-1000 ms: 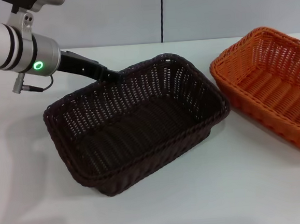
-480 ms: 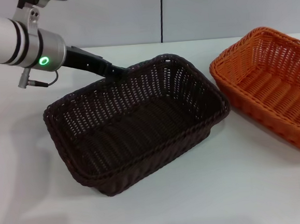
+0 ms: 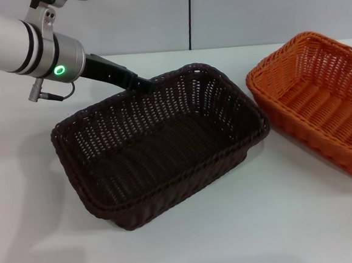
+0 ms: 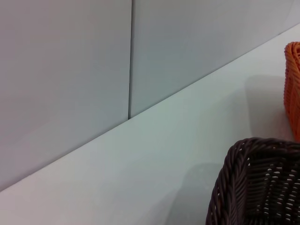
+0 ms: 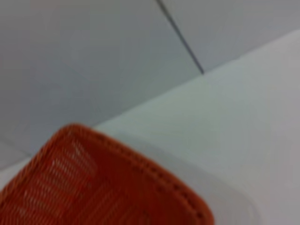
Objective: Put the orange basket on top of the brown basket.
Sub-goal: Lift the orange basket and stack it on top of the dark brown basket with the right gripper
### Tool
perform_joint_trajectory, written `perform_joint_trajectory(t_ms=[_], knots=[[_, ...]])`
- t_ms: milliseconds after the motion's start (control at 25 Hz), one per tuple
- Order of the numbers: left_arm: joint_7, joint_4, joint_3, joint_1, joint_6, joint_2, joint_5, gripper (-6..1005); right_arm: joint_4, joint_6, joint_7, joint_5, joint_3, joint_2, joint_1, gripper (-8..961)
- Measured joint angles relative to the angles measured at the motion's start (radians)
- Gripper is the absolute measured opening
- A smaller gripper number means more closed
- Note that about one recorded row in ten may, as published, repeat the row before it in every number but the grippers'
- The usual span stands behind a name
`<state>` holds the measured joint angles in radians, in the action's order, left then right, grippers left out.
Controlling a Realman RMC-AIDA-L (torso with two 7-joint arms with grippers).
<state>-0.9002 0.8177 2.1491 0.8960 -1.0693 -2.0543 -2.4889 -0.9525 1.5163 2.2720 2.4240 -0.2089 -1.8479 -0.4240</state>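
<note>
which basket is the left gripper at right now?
The brown basket: the left gripper sits at its far rim. The orange basket lies apart to the robot's right, with no arm at it in the head view.

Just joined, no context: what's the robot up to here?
The left hand is at the far rim of the brown basket, which sits on the white table. The orange basket sits apart to its right, not stacked yet. The right hand isn't visible; its camera looks down on the orange basket's corner.
</note>
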Motion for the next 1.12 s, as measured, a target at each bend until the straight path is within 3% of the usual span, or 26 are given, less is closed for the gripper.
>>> perform_joint_trajectory(t_ms=[240,480,720,920,1120], knots=[[-0.008,-0.01,0.0,0.001,0.001,0.0,0.003,861,0.017,0.012,0.005,0.018,-0.026,0.002,-0.02,542],[-0.008,-0.019,0.0,-0.005,0.001,0.0,0.005,861,0.078,-0.031,0.006,0.019,-0.03,0.0,-0.035,742],[-0.008,-0.026,0.004,-0.005,0.0,0.0,0.006,861,0.153,-0.116,0.004,0.02,-0.084,0.007,-0.051,838],[-0.008,-0.026,0.004,-0.004,0.0,0.0,0.006,862,0.17,-0.177,-0.008,0.018,-0.117,0.003,-0.055,834],[-0.008,-0.036,0.009,-0.005,0.014,0.0,0.005,861,0.159,-0.198,-0.037,0.006,-0.106,-0.004,-0.045,737]])
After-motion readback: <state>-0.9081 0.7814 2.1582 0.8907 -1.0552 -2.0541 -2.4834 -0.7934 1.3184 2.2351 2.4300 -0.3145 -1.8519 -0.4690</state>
